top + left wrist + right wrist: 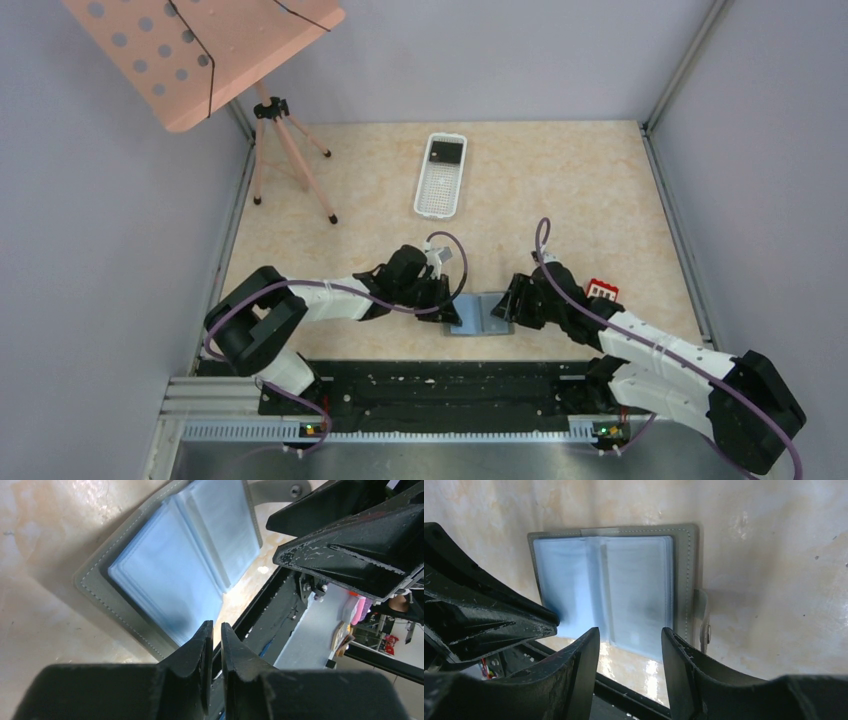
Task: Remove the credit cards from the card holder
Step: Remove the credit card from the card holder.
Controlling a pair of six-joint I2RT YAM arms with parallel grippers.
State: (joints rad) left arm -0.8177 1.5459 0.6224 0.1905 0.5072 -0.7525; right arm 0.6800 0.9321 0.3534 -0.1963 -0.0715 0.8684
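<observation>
The grey card holder (483,316) lies open and flat near the table's front edge, its blue-grey pockets (170,575) facing up. I cannot tell whether a card sits in the pockets. A red credit card with white squares (602,291) lies on the table to the right of the right arm. My left gripper (217,630) hangs at the holder's left near edge, its fingers almost together with nothing between them. Above the holder's near right edge (644,595) my right gripper (630,630) stands open and empty.
A white perforated basket (441,178) with a dark item in it stands at the back middle. A pink stand on a tripod (285,150) occupies the back left. The black base rail (440,385) runs just in front of the holder. The holder's snap strap (704,615) sticks out to the right.
</observation>
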